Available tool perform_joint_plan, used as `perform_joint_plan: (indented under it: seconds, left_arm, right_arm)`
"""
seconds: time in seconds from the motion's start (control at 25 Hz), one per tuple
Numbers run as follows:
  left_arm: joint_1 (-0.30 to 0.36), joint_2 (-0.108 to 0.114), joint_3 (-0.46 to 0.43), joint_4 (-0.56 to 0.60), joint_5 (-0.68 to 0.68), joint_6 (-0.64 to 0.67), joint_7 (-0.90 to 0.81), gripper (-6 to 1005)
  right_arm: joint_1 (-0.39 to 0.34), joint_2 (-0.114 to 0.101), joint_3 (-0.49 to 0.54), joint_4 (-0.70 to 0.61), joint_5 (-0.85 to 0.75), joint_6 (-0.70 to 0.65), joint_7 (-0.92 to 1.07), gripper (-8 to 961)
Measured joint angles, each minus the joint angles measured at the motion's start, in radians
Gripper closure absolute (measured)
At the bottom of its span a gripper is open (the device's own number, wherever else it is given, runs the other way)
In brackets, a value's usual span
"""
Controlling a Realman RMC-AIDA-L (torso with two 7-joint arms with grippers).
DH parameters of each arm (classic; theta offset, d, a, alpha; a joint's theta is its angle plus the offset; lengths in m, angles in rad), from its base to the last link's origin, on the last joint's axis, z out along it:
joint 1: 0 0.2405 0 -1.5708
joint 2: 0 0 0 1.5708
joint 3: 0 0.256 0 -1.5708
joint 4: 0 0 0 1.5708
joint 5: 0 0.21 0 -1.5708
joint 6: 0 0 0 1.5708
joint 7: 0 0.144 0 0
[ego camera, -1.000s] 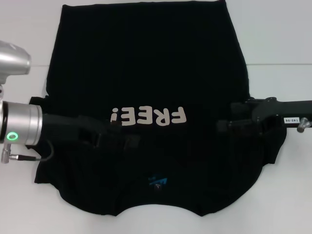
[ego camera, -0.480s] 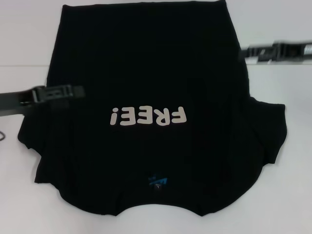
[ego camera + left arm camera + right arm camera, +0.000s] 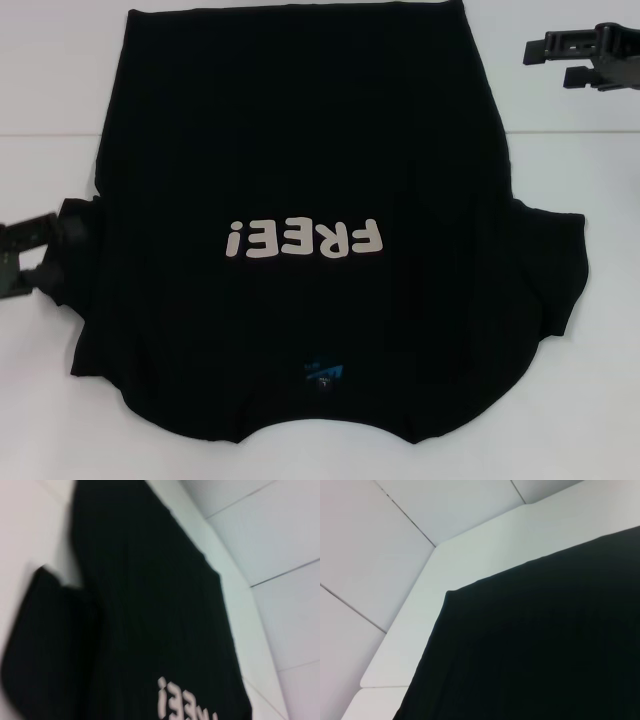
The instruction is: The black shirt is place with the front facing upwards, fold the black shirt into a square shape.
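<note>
One large black cloth T-shirt lies flat mid-bench – two claws: left claw at nine o'clock, right claw at two o'clock, both spread open, empty.

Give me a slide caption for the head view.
Black shirt lies flat, print up, on the white table; left tool at its sleeve, right tool off the far corner.

You see two matte black end effectors: the left end effector blocky with angular plates, the right end effector built of flat, slotted bars.
</note>
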Motion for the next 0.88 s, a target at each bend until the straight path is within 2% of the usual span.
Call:
perform_joint_plan:
  seconds: [0.2,0.56,0.88]
  left_arm:
    - [0.022,-0.005,-0.017,-0.018,0.017,-0.012,-0.022,99]
    - [0.023,-0.004,-0.051,-0.162,0.037,-0.201,-0.041,100]
    - [0.013,-0.005,-0.051,-0.221,0.032,-0.274,-0.048,99]
  right_arm:
    - [0.0,0.003,-0.005,0.004,-0.002,0.004,0.001,38]
    - [-0.006,0.006,0.004,0.013,0.0,0.019,0.002,38]
    - [-0.006,0.006,0.006,0.016,0.004,0.035,0.003,38]
